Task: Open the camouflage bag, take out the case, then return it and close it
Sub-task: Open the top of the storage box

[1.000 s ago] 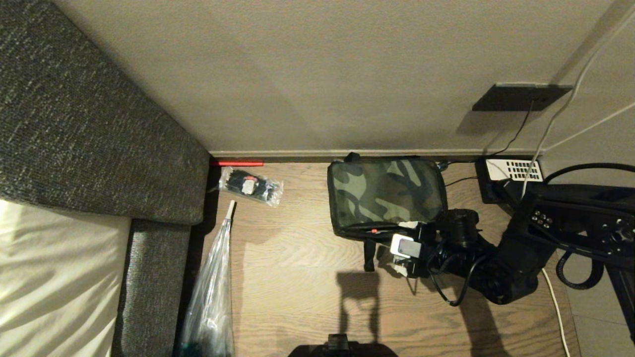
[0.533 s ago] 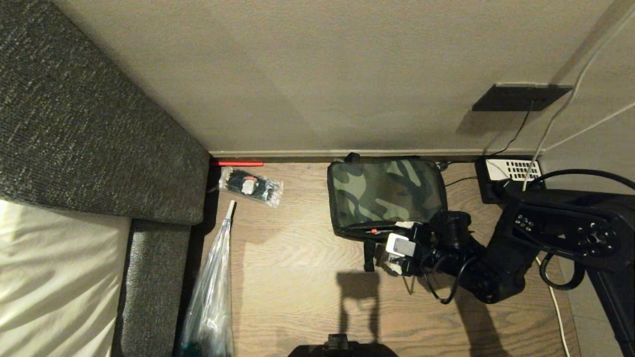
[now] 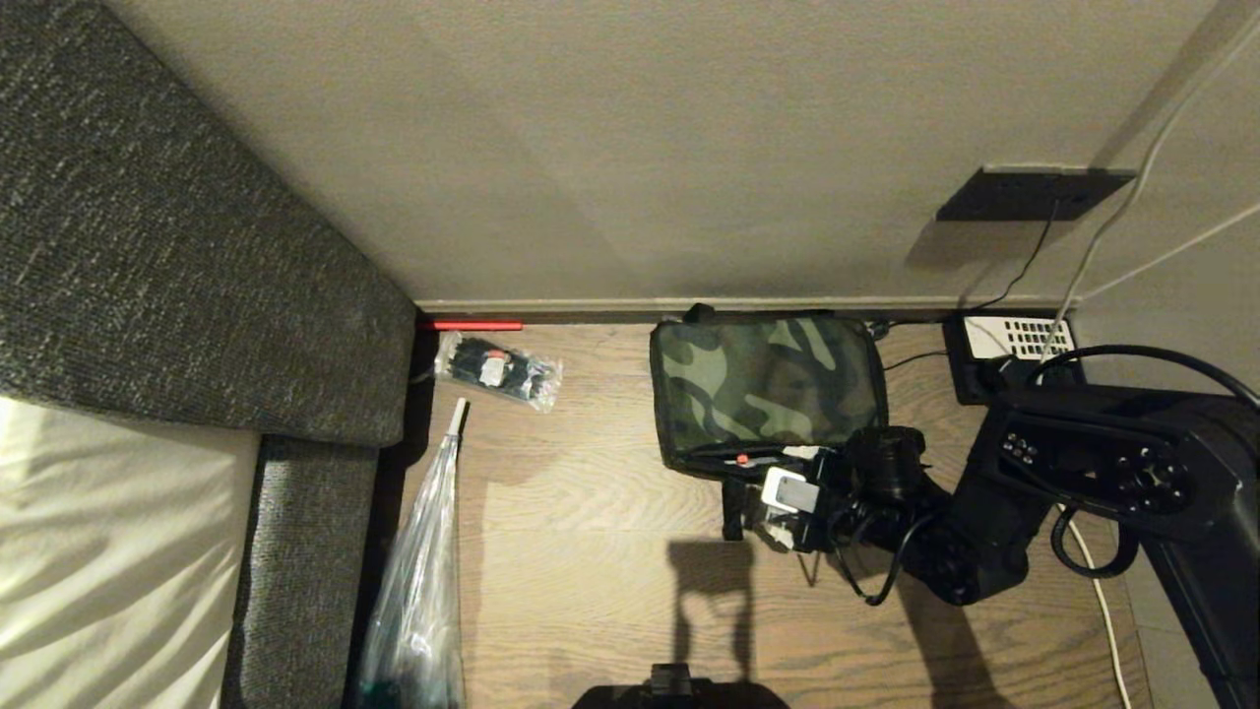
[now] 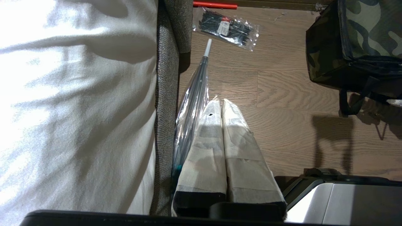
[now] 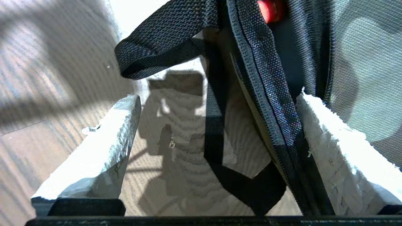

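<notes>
While the camouflage bag (image 3: 766, 389) sits shut on the wooden floor (image 3: 591, 512), its back edge lies against the skirting at the foot of the wall (image 3: 630, 148). Lid flat, green-and-black pattern up; camouflage sides and black trim. A small red tab (image 3: 740, 459) shows at the front edge; a black strap (image 3: 730, 507) hangs from the front onto the floor. The case is not visible in any view.

Right hand (image 3: 780, 497) is at the bag's front right corner, low to the floor, padded fingers spread wide apart. In the right wrist view one white pad (image 5: 339, 150) lies on the lid side of the bag's black zip edge (image 5: 270, 94) and the other pad is over the floor side, so the front edge and strap loop (image 5: 163, 50) sit between them. Whether the pads touch the fabric cannot be told. Nothing gripped.

Left hand (image 4: 221, 106) hangs beside the sofa, pale fingers pressed together, empty, well apart from the bag.

Outward: black telephone with white keypad (image 3: 1014, 340) on the floor just right of the bag, against the wall; dark socket plate (image 3: 1029, 192) on the wall above it, with cables. Left of the bag, near the wall, a clear packet of black items (image 3: 497, 369); a red rod (image 3: 471, 324) along the skirting; a folded clear umbrella (image 3: 423, 571) along the grey sofa (image 3: 177, 246); white sheet (image 3: 108, 561) on it.
</notes>
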`<state>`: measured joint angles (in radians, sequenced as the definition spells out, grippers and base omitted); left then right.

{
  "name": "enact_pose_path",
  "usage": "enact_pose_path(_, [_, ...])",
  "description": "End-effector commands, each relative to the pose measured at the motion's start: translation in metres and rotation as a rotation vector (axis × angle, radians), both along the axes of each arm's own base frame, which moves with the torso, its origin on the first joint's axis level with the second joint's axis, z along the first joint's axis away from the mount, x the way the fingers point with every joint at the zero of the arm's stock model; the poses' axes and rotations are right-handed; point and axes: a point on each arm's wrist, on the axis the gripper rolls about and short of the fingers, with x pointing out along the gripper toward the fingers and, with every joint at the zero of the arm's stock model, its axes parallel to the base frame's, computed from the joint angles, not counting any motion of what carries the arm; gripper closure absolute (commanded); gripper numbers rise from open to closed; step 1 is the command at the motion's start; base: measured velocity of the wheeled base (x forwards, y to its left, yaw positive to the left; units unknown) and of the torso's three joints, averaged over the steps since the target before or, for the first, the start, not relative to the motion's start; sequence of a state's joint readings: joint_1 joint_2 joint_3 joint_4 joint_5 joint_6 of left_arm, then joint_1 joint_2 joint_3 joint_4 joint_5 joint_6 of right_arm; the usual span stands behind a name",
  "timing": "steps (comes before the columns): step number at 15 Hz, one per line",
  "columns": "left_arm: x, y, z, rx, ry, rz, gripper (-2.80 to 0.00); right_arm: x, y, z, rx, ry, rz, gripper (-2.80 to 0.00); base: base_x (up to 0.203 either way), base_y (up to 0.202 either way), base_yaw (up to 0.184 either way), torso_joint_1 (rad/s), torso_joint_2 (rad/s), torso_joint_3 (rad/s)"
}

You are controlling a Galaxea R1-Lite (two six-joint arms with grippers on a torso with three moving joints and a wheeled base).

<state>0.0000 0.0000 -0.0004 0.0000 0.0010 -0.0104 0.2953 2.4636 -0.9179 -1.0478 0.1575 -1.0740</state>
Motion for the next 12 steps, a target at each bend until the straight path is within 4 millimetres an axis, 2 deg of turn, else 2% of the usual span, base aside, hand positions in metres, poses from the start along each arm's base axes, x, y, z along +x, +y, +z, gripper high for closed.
enact_pose_path(1, [0.000,0.000,0.000,0.000,0.000,0.001,0.00,-0.003,0.000,0.000,-0.010,0.007,0.001,-2.80,0.000,0.000,0.000,0.000,0.00,0.000])
enact_pose_path(3, [0.000,0.000,0.000,0.000,0.000,0.001,0.00,-0.011,-0.003,-0.004,-0.029,0.058,-0.004,-2.80,0.000,0.000,0.000,0.000,0.00,0.000])
enact_pose_path(6, [0.000,0.000,0.000,0.000,0.000,0.001,0.00,0.003,0.001,-0.007,-0.009,0.010,-0.011,-2.80,0.000,0.000,0.000,0.000,0.00,0.000])
enact_pose_path(12, [0.000,0.000,0.000,0.000,0.000,0.001,0.00,0.013,0.005,-0.009,0.022,-0.041,-0.017,-2.80,0.000,0.000,0.000,0.000,0.00,0.000])
